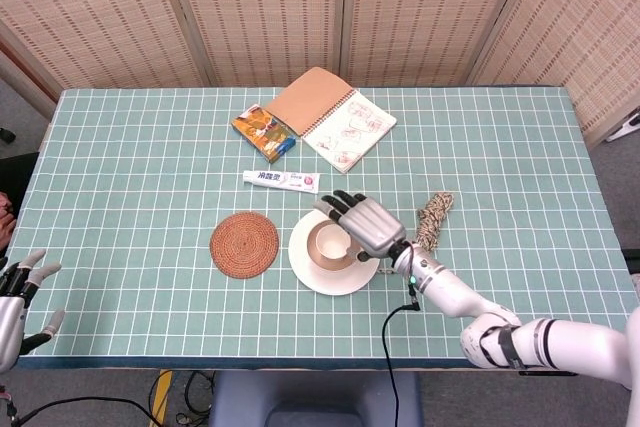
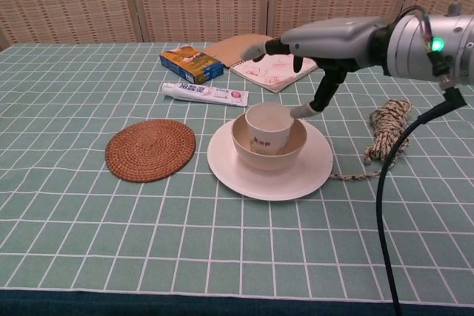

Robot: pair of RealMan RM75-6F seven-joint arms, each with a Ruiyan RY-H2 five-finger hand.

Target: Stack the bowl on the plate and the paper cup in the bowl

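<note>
Woven bamboo screens (image 1: 260,12) behind table (image 1: 130,167); green grid tablecloth.

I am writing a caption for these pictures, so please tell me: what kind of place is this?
Probably an indoor test setup, not a home: a table with a green grid cloth, woven screens behind it, and assorted props such as a toothpaste tube, notebook and rope.

head view: high, looking steeply down, whole green gridded tablecloth (image 1: 130,167) | chest view: low, close, facing forward | shared: table centre
</note>
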